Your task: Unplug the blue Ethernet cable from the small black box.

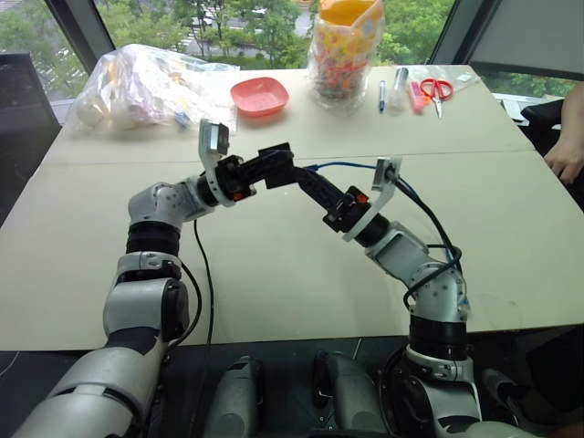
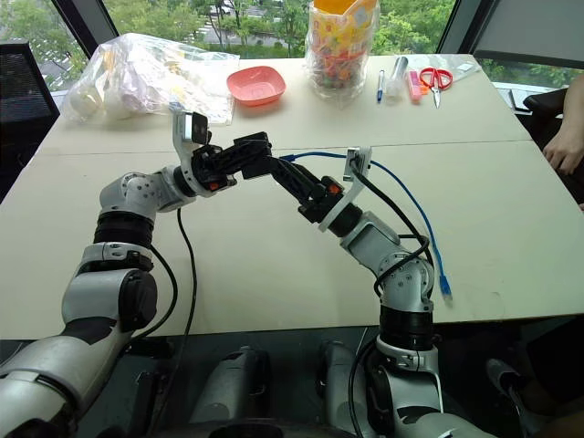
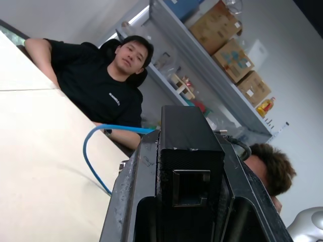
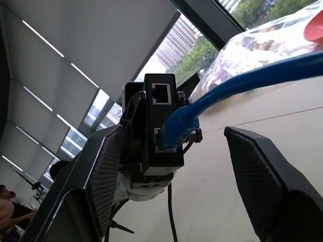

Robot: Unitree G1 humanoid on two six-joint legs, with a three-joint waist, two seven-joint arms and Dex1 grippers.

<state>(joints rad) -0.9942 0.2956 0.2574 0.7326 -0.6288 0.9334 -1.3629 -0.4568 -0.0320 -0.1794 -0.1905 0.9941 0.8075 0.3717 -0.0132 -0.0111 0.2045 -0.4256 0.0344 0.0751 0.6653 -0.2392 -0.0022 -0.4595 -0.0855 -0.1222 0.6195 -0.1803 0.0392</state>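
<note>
Beige bench [image 2: 274, 265] under tall windows with trees beyond, carrying along its far edge a clear plastic bag [image 2: 146, 73], a coral-pink dish [image 2: 255, 85], a jar of colourful bits [image 2: 344, 46], pens and red-handled scissors [image 2: 437, 80]. Left gripper [image 2: 245, 153] raised above the bench on a bent arm, wrist cocked and pointing toward the robot's right, jaws clamped on the small black box [image 4: 161, 123], held edge-on with two ports facing the other arm. Right gripper [image 2: 290, 182] reaching up and leftward from a folded elbow, jaws apart, one finger [image 4: 103, 176] close beside the box, the other finger [image 4: 265, 176] well clear. Blue Ethernet cable [image 4: 237, 85] plugged into the lower port, passing beyond the tip of one open right finger without being gripped, then arching over the right forearm and trailing down to the bench near its front edge. Seated person [image 3: 103, 83] in a black shirt at the bench's side.
</note>
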